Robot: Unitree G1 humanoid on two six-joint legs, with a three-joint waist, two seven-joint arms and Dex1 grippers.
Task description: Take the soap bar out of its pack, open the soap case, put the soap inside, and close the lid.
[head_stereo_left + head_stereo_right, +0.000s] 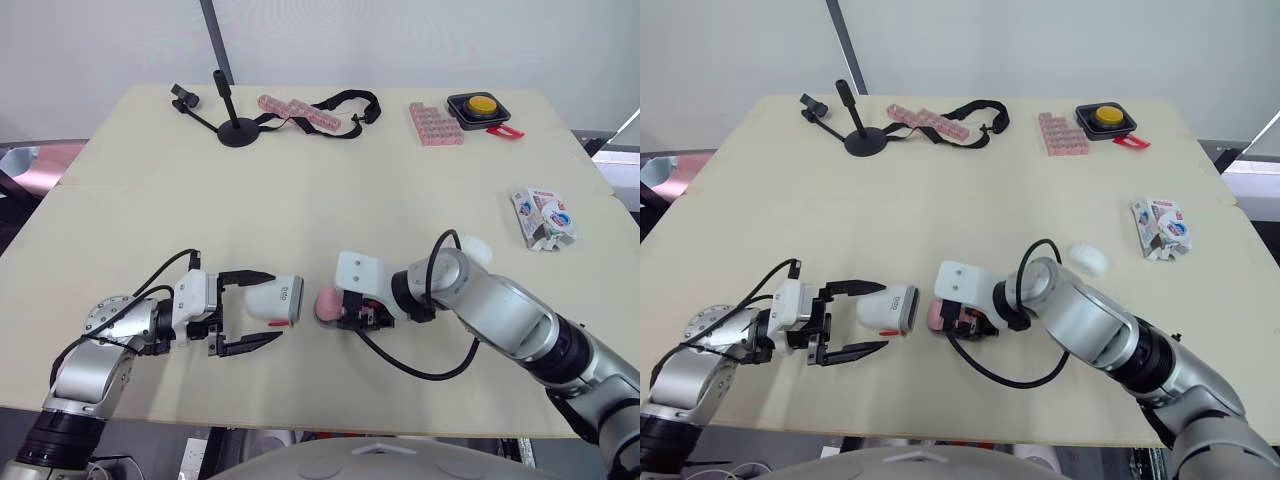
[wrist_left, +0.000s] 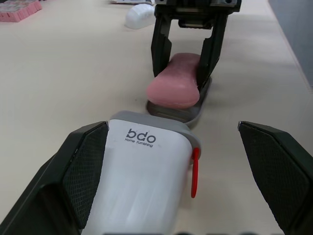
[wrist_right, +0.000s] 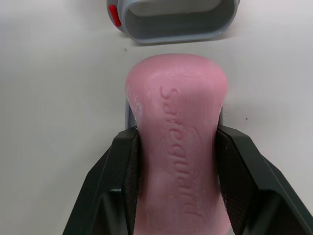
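My right gripper (image 1: 338,306) is shut on the pink soap bar (image 1: 326,303), its fingers (image 3: 124,171) pressing both long sides. In the left wrist view the soap (image 2: 177,81) rests low over a grey tray (image 2: 188,111) on the table. Just to its left lies the white soap case cover (image 1: 272,298), marked "bdo", with a red tab (image 2: 194,171). Its grey open mouth (image 3: 173,19) faces the soap. My left gripper (image 1: 274,306) is open, one finger on each side of the cover. The torn soap pack (image 1: 543,217) lies at the right edge.
A white oval object (image 1: 478,248) sits just behind my right forearm. At the far edge stand a black stand (image 1: 235,125), a black strap (image 1: 345,103), pink blocks (image 1: 435,124) and a yellow button box (image 1: 480,105).
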